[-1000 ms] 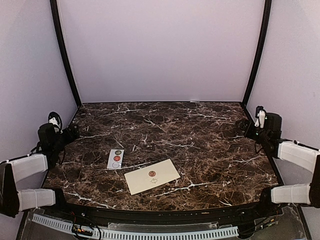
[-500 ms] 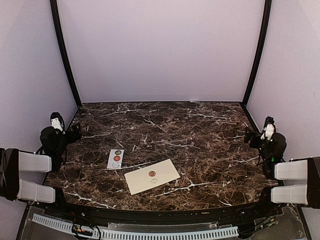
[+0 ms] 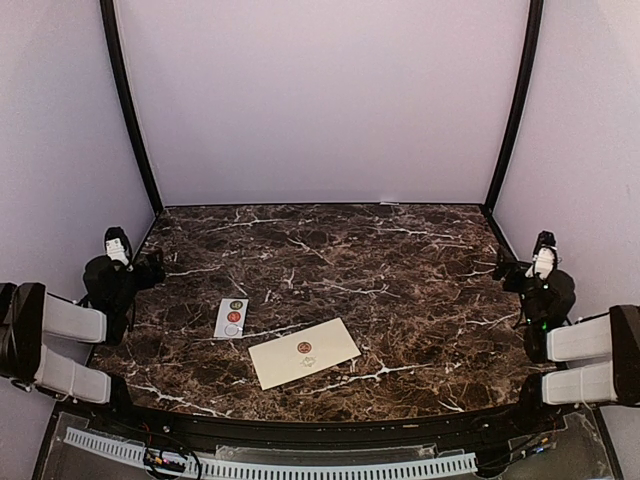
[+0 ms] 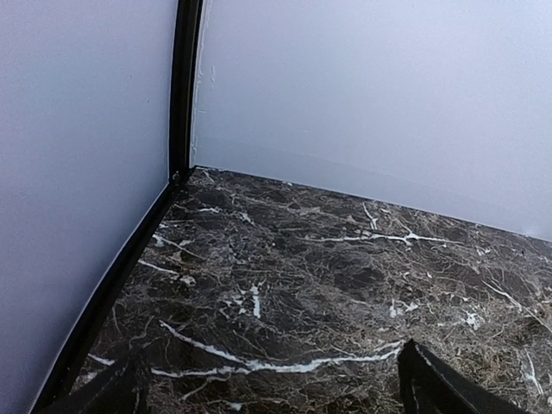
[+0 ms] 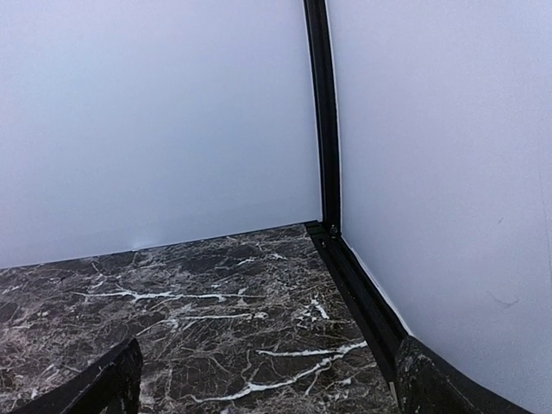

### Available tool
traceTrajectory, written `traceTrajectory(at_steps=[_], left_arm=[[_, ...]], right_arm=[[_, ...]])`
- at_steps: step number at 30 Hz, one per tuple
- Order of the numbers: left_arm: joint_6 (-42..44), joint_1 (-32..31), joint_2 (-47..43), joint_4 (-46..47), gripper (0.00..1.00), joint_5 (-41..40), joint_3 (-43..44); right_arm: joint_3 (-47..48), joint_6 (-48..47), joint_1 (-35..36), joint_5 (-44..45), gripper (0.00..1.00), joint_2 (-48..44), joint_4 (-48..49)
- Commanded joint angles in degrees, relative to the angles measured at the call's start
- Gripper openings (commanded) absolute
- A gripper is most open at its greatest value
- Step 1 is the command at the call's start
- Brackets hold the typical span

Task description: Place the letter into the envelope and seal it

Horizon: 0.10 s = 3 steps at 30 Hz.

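The cream envelope (image 3: 303, 352) lies flat near the table's front edge, flap closed, with a round red sticker (image 3: 304, 347) on its middle. No letter shows in any view. My left gripper (image 3: 149, 266) rests at the table's left edge, well away from the envelope. In the left wrist view (image 4: 267, 398) its fingertips (image 4: 431, 384) stand wide apart over bare marble, open and empty. My right gripper (image 3: 504, 269) rests at the right edge. In the right wrist view (image 5: 272, 390) its fingertips (image 5: 112, 384) are also wide apart, open and empty.
A small white strip of round stickers (image 3: 231, 317) lies left of the envelope. Pale walls with black corner posts (image 4: 183, 86) (image 5: 321, 112) enclose the dark marble table (image 3: 380, 260) on three sides.
The left gripper has barely moved, and the right gripper has shifted slightly outward toward the table's right side. The envelope and sticker strip have not moved.
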Motion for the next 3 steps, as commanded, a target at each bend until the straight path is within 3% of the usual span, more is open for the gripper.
traceTrajectory(at_steps=[1, 3], left_arm=[[1.0, 0.2, -0.2, 1.9, 0.99, 0.9, 0.0], [0.5, 0.2, -0.2, 2.0, 0.99, 0.3, 0.1]], right_arm=[[-0.6, -0.7, -0.2, 1.1, 0.99, 0.4, 3.9], [-0.7, -0.7, -0.2, 1.1, 0.99, 0.4, 4.0]])
